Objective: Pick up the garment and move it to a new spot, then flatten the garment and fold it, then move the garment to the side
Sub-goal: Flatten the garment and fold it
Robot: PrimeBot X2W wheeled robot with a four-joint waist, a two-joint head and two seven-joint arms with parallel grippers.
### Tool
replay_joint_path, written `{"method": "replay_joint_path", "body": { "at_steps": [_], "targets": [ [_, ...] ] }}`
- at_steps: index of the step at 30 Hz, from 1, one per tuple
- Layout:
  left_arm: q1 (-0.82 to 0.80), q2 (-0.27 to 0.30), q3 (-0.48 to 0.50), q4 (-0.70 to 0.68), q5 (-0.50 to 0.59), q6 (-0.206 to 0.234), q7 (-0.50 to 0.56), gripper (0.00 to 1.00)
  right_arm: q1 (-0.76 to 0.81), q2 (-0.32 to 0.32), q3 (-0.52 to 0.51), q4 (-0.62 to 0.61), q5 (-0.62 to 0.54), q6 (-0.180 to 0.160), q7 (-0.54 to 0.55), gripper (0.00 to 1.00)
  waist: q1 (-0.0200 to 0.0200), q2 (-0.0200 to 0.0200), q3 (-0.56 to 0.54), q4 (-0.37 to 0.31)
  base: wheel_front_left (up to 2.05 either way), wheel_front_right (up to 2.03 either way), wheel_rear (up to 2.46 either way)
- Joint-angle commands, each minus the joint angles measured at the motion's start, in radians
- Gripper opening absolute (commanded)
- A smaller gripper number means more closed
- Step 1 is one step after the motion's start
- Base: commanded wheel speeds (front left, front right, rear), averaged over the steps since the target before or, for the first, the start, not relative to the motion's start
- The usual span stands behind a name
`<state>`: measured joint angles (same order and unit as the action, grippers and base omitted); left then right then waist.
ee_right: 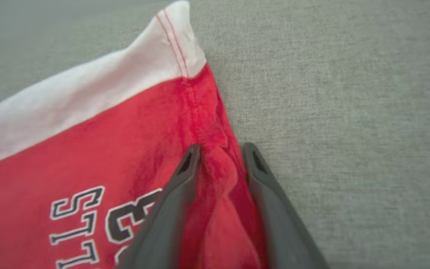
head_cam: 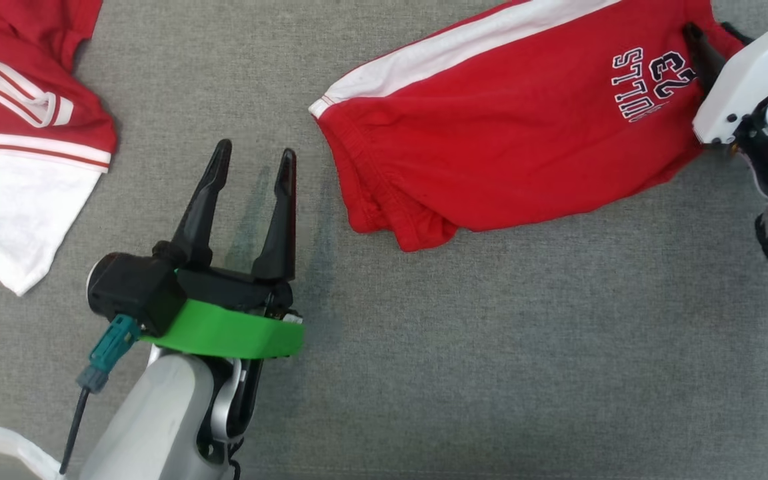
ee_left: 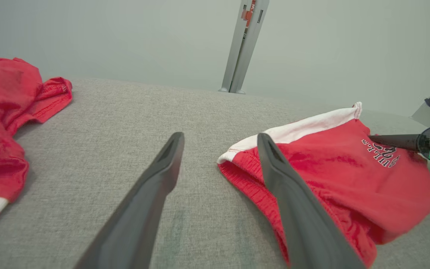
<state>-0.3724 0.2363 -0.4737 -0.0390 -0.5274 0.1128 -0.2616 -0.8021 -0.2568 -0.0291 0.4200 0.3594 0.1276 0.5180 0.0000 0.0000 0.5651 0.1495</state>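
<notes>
Far left, crumpled red-and-white striped shirt (head_cam: pixel 24 120) on the grey fabric counter (head_cam: pixel 491 333). Next over, left gripper (head_cam: pixel 255 150) above bare counter, jaws spread wide, gripping nothing. Then red shorts with white side stripe and navy print (head_cam: pixel 504 133), lying mostly flat. Far right, right gripper (ee_right: pixel 222 149) at the shorts' edge, jaws partway apart around a fabric ridge, can't tell if actually pinching.

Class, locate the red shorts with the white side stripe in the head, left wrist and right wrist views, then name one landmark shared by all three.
Head view: the red shorts lie at upper right, reaching the right edge.
Left wrist view: the red shorts lie at the right, from mid-height to the bottom.
Right wrist view: the red shorts cover the left and lower middle.
Shared landmark: the dark-outlined lettering printed on them.
</notes>
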Motion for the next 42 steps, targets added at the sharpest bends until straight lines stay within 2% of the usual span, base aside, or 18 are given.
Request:
{"method": "replay_joint_path", "body": {
  "at_steps": [1,6,11,16,20,24,29,34,40,41,42],
  "targets": [
    [0.037,-0.005,0.017,0.000,0.018,-0.010,-0.003,1.00,0.057,0.045,0.013,0.044,0.023,0.006,0.023,0.00,0.0000,0.0000,-0.029,-0.009,0.00,0.00,0.00],
    [0.139,-0.021,0.080,0.017,0.067,-0.047,-0.004,1.00,0.091,0.050,-0.066,0.053,0.085,0.002,-0.011,0.00,0.0000,0.0000,-0.100,-0.048,0.00,0.00,0.00],
    [0.238,-0.042,0.126,0.039,0.096,-0.090,-0.004,1.00,0.138,0.003,-0.207,0.042,0.106,0.002,-0.037,0.00,0.0000,0.0000,-0.167,-0.074,0.00,0.00,0.00],
    [0.302,-0.075,0.159,0.056,0.143,-0.126,-0.004,1.00,0.185,-0.056,-0.370,0.017,0.078,0.002,-0.037,0.00,0.0000,0.0000,-0.215,-0.070,0.00,0.00,0.00],
    [0.335,-0.112,0.182,0.073,0.165,-0.147,-0.004,1.00,0.181,-0.054,-0.419,-0.036,0.061,0.003,-0.011,0.00,0.0000,0.0000,-0.245,-0.056,0.00,0.00,0.00],
    [0.352,-0.146,0.191,0.094,0.180,-0.169,-0.004,1.00,0.163,-0.009,-0.351,-0.115,0.063,0.003,0.040,0.00,0.0000,0.0000,-0.259,-0.040,0.00,0.00,0.00],
    [0.335,-0.166,0.181,0.141,0.193,-0.195,-0.003,1.00,0.148,0.104,-0.192,-0.140,0.046,0.003,0.075,0.00,0.0000,0.0000,-0.253,-0.016,0.00,0.00,0.00],
    [0.314,-0.175,0.182,0.204,0.199,-0.210,-0.002,1.00,0.144,0.178,-0.076,-0.045,0.016,0.003,0.023,0.00,0.0000,0.0000,-0.256,0.021,0.00,0.00,0.00],
    [0.316,-0.181,0.187,0.270,0.200,-0.219,-0.003,1.00,0.165,0.200,-0.017,0.078,0.008,0.003,-0.071,0.00,0.0000,0.0000,-0.286,0.050,0.00,0.00,0.00],
    [0.328,-0.183,0.192,0.283,0.201,-0.222,-0.003,1.00,0.167,0.203,0.001,0.100,0.018,0.003,-0.108,0.35,0.0000,0.0000,-0.299,0.050,0.00,0.00,0.00],
    [0.333,-0.183,0.194,0.286,0.202,-0.222,-0.003,1.00,0.169,0.204,0.008,0.104,0.026,0.003,-0.121,0.93,0.0000,0.0000,-0.304,0.049,0.00,0.00,0.00]
  ]
}}
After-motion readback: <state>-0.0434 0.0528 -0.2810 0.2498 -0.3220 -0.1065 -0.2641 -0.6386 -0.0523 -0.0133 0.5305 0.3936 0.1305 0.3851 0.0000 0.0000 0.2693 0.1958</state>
